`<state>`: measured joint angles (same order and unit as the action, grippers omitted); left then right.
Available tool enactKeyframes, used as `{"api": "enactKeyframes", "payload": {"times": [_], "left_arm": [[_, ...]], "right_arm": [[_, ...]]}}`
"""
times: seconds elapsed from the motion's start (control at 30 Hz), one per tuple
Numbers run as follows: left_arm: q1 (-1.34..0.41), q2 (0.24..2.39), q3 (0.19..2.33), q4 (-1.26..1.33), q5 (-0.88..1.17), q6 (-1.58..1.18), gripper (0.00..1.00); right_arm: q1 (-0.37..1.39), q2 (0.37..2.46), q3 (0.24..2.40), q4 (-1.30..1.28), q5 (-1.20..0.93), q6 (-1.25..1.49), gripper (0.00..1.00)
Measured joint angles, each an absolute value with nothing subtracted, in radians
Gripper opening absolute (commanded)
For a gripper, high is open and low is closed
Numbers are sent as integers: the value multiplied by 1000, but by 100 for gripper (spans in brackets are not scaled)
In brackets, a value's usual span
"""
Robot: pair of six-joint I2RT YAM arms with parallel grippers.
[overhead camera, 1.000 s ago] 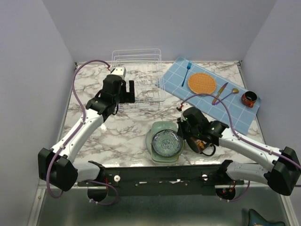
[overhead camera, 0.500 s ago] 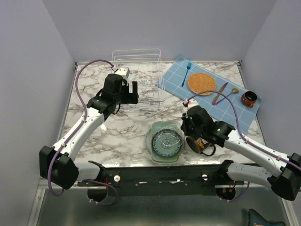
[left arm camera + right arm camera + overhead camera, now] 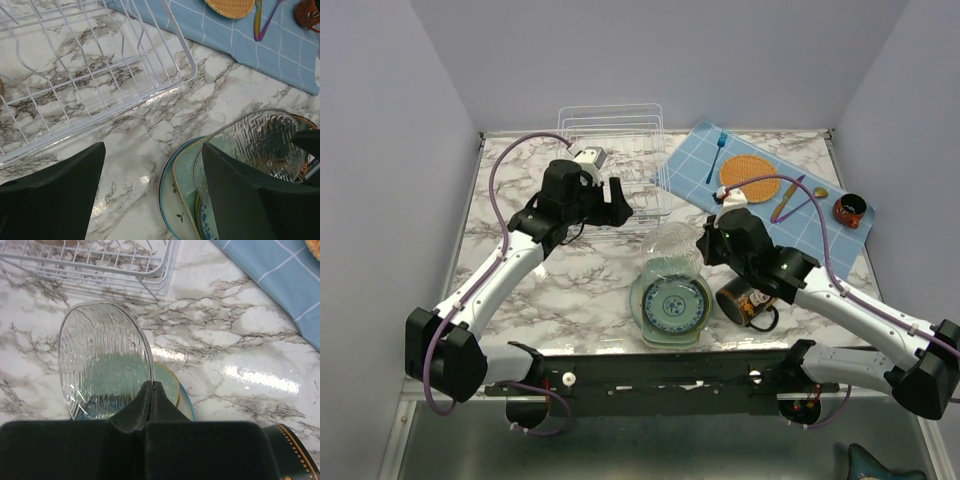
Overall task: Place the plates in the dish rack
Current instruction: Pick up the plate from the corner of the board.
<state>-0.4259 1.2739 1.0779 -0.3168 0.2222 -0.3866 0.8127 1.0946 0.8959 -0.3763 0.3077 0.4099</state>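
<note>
My right gripper (image 3: 152, 385) is shut on the rim of a clear ribbed glass plate (image 3: 100, 355), holding it on edge above the stack. The same plate (image 3: 675, 248) shows tilted up in the top view, between the stack and the rack. The stack of plates (image 3: 670, 305) lies on the table: a teal-patterned round one on a mint-green rounded-square one (image 3: 215, 160), over a blue-rimmed white one (image 3: 175, 200). The white wire dish rack (image 3: 610, 150) stands at the back with a brownish item in it. My left gripper (image 3: 153, 150) hangs open at the rack's front right corner, holding nothing.
A black decorated mug (image 3: 745, 303) lies on its side right of the stack. A blue checked cloth (image 3: 810, 235) at the back right carries an orange woven mat (image 3: 749, 175), a blue fork (image 3: 717, 155), a spoon and a small red bowl (image 3: 850, 210).
My right gripper has closed on the glass plate, lifted it off the stack and tipped it upright, moving back toward the rack. My left gripper has swung right along the rack's front.
</note>
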Motion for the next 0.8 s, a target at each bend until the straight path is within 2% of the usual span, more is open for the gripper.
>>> {"api": "enactKeyframes", "payload": {"times": [0.3, 0.8], "left_arm": [[-426, 1265, 979, -253, 336, -422, 84], [-426, 1248, 874, -66, 514, -552, 79]], "right_arm": [[813, 1058, 897, -313, 375, 430, 1], [813, 1003, 877, -209, 363, 428, 1]]}}
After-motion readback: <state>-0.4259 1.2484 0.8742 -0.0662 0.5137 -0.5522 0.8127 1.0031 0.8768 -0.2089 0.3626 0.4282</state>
